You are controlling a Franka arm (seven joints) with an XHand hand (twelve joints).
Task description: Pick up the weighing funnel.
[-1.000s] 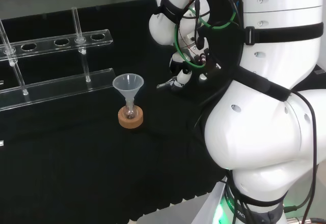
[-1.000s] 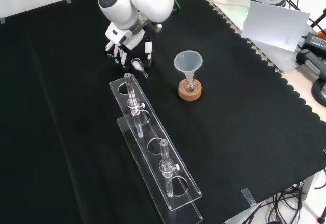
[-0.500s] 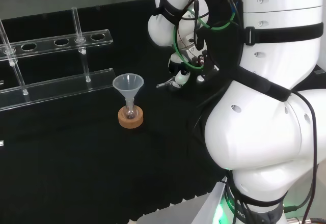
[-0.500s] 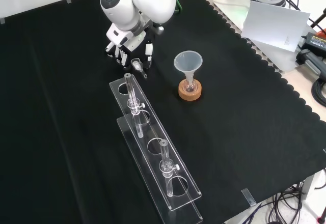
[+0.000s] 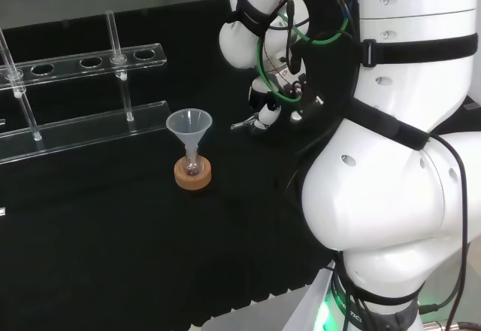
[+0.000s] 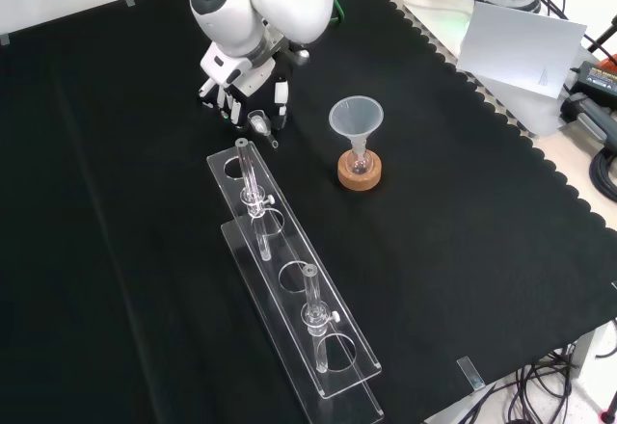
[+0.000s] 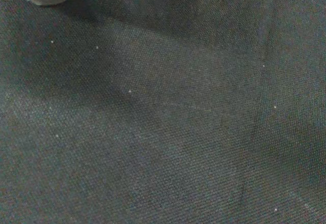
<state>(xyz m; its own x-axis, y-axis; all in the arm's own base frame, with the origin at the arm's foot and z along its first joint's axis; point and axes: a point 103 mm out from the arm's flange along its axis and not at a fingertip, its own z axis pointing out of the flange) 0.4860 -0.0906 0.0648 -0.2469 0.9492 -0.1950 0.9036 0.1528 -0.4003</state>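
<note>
Weighing funnel [image 6: 259, 121] | front view: between downward fingers [image 6: 232, 106] and thumb of hand [image 6: 239, 75] | pinched or not: cannot tell

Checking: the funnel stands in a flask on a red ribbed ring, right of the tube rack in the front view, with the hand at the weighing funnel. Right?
Not quite. The front view shows the funnel in its flask on a cork ring, not a red ribbed one. The rest holds: it stands right of the tube rack, and the hand is at the weighing funnel.
</note>
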